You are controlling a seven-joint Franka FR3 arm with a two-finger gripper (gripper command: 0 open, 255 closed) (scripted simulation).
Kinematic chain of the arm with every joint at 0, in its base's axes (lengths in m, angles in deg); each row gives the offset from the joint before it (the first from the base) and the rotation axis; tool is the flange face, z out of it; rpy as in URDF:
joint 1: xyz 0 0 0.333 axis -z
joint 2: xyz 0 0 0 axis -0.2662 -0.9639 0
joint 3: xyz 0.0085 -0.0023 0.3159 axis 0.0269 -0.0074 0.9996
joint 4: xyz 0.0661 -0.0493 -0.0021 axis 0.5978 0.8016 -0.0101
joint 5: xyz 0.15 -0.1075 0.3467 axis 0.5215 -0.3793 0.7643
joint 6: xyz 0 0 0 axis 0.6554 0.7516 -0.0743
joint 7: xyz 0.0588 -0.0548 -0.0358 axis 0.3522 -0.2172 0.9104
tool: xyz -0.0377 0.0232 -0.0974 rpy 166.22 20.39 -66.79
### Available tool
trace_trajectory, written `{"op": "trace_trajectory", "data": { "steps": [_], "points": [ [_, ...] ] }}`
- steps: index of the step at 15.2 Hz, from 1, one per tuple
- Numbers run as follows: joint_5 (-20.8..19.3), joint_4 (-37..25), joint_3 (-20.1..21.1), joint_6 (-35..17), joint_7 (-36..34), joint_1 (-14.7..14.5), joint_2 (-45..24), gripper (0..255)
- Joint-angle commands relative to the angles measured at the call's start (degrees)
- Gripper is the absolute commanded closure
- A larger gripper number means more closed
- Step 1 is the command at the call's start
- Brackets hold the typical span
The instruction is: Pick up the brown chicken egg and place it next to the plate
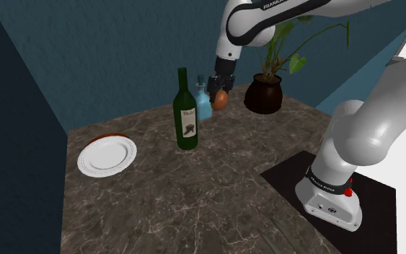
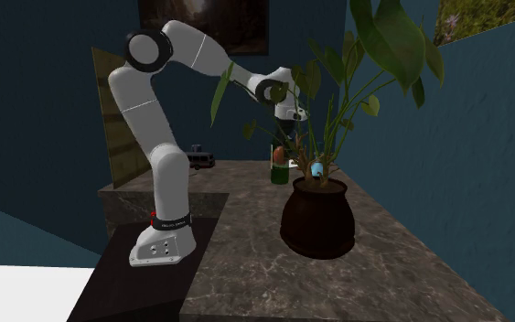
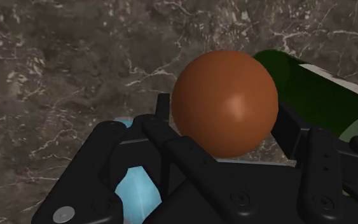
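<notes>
Dim, even light; soft sheen on the egg (image 3: 225, 105); source perhaps overhead, shadows faint.

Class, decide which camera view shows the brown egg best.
The wrist view: the smooth brown egg sits close and central, clasped between black fingers. The shoulder view and second exterior view show it as a small brown spot.

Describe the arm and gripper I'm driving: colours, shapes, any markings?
The arm is glossy white with rounded links and dark joints, dark FRANKA lettering on an upper link, a black lettered band and a small red button near its base. The gripper is all black, with two blocky fingers and screw heads.
</notes>
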Motion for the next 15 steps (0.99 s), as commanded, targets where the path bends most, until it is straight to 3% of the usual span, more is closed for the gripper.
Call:
{"op": "trace_trajectory", "data": {
  "steps": [1,15],
  "points": [
    [1.0,-3.28,1.37,-0.78,-1.91,-1.27,-3.7,255],
    [1.97,-29.71,8.2,-0.36,-14.52,-7.41,-27.34,255]
  ]
}}
